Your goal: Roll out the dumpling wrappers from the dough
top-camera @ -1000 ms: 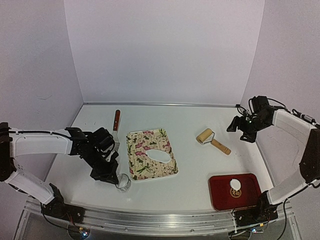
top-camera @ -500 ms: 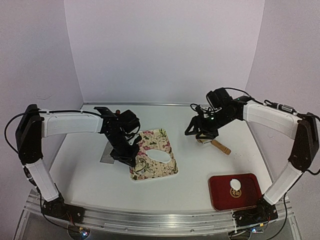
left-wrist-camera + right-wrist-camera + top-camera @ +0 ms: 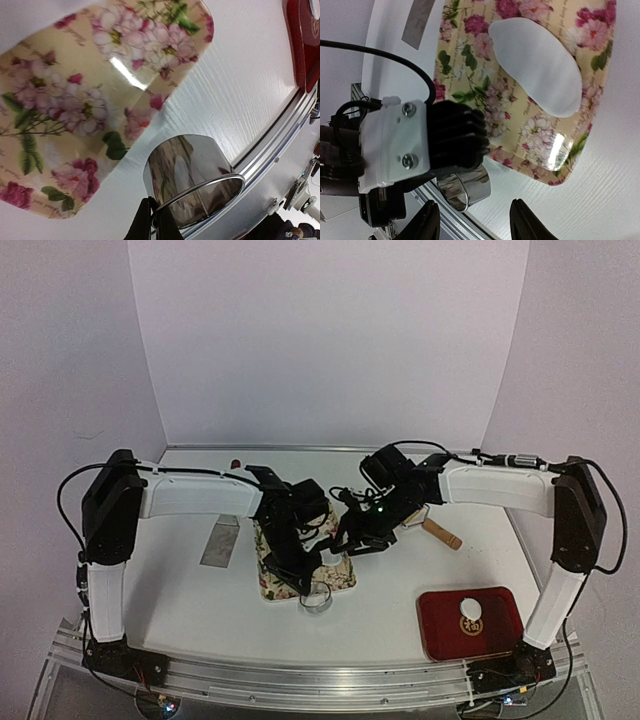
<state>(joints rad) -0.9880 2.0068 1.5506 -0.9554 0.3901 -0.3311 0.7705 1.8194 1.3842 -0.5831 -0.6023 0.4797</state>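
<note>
Left end effector [image 3: 152,222] clamped on rim of ring cutter [image 3: 192,175]; cutter over table [image 3: 240,95], just off middle of near edge of floral board [image 3: 60,100]

Dough sheet [image 3: 537,70] on board, beyond cutter toward back wall; oval, long axis roughly across board

Right end effector [image 3: 475,225] fingers apart, empty, over board's near right edge, beside dough

One dumpling wrapper [image 3: 470,610] on red tray [image 3: 440,630], well apart to right

Judgement: left arm has cutter and is nearer; needs reach away from bases to centre over dough

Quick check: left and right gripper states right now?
Left gripper: closed, pinching the rim of the ring cutter.
Right gripper: open, holding nothing.
</note>
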